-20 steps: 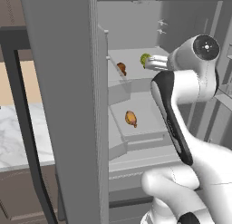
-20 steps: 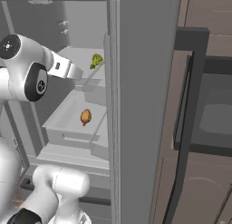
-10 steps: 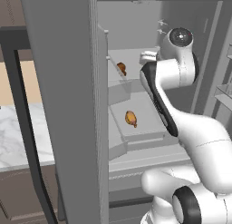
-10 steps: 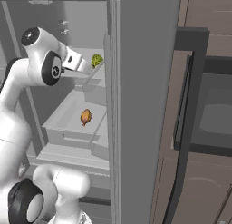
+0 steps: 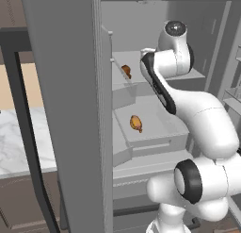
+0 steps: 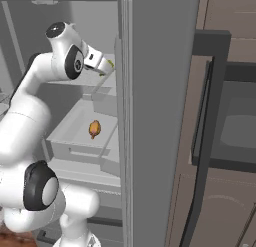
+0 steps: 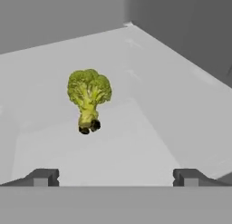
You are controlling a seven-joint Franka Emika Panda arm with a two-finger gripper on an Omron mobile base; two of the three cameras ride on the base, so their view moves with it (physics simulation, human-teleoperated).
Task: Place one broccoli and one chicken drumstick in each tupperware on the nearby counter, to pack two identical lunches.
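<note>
A: Inside the fridge, the arm reaches the upper shelf; the gripper gapes wide, empty. The broccoli stands ahead, left of centre.

B: Closing off-line could topple it. One drumstick waits below.

A: Half a second back, the arm hung lower, nearer us.

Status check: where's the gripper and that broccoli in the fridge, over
Gripper open, empty. Broccoli upright on fridge shelf ahead, untouched. Path between them looks clear.
</note>
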